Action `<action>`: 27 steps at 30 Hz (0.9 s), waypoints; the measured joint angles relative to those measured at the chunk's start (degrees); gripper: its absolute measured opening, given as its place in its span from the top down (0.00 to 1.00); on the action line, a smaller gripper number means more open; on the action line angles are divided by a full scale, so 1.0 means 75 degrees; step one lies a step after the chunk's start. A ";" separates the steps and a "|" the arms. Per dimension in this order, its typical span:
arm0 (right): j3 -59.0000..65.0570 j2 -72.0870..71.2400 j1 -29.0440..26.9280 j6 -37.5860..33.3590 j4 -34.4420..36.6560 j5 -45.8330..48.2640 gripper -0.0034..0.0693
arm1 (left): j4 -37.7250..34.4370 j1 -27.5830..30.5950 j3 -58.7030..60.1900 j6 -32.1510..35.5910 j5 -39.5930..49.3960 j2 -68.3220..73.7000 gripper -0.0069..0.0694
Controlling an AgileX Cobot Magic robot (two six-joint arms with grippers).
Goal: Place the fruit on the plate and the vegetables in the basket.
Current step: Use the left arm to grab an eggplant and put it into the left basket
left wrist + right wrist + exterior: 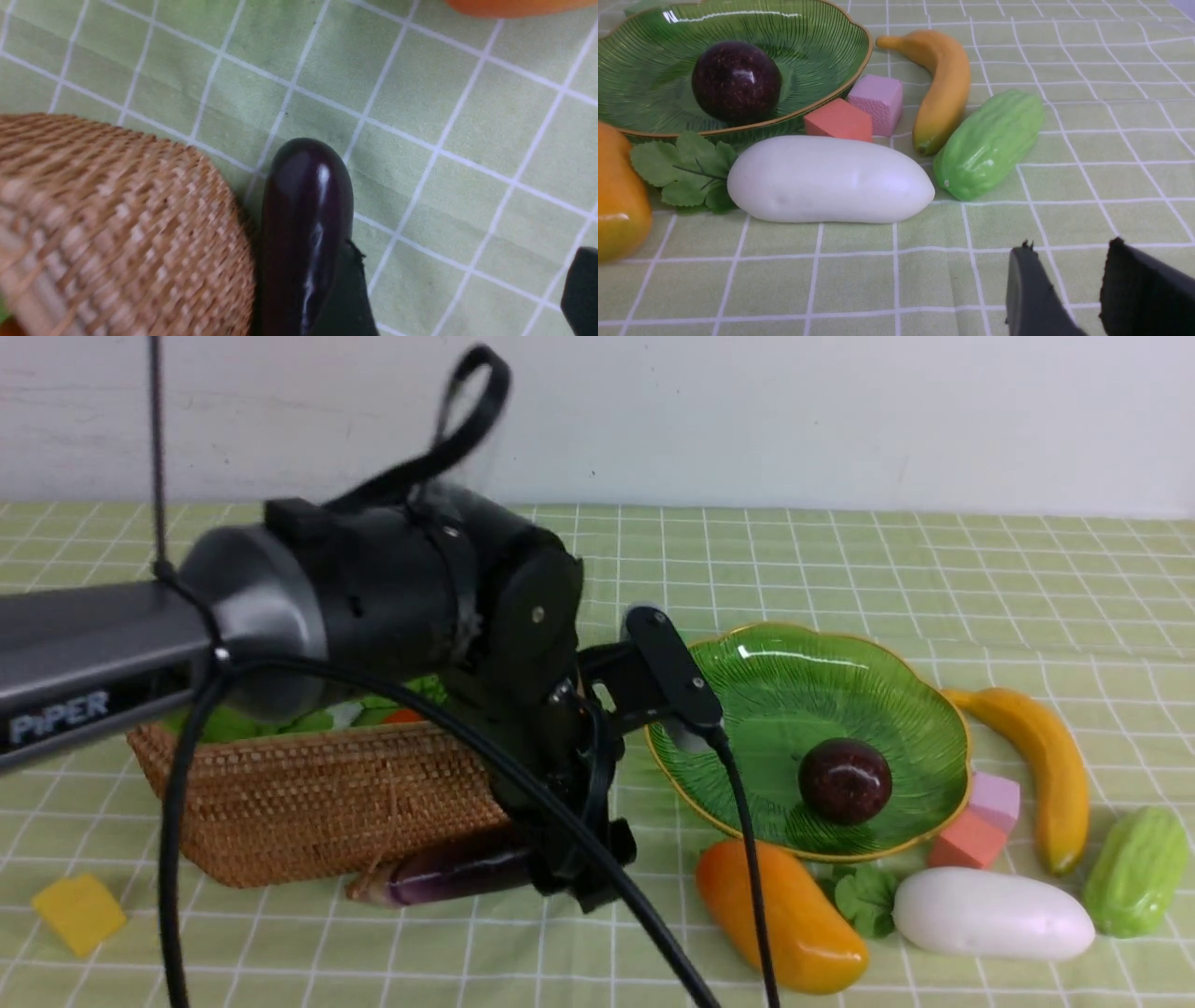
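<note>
left pincer (458, 298) wide, above the eggplant (303, 224) beside the basket (117, 224). right pincer (1069, 289) narrowly parted, empty, above desk (1111, 163).

Purple eggplant (457, 873); brown wicker basket (317, 803); green plate (803, 700), gold rim.

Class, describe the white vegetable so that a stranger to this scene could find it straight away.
Start at the green plate holding a maroon ball. Just in front of it, on the cloth, lies the white oval, between a leaf sprig and a bumpy green gourd. It alone is smooth and white.
</note>
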 joint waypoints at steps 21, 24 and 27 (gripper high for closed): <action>0.0000 0.0000 0.0000 0.0000 0.0000 0.0000 0.62 | 0.1066 -0.0018 0.0000 -0.0123 -0.1478 0.1212 0.18; 0.0000 0.0000 0.0000 0.0000 0.0000 0.0000 0.62 | 0.1066 -0.0018 0.0000 -0.0133 -0.1135 0.1212 0.18; 0.0000 0.0000 0.0000 0.0000 0.0000 0.0000 0.62 | 0.1066 -0.0018 0.0000 -0.0099 -0.0533 0.1212 0.18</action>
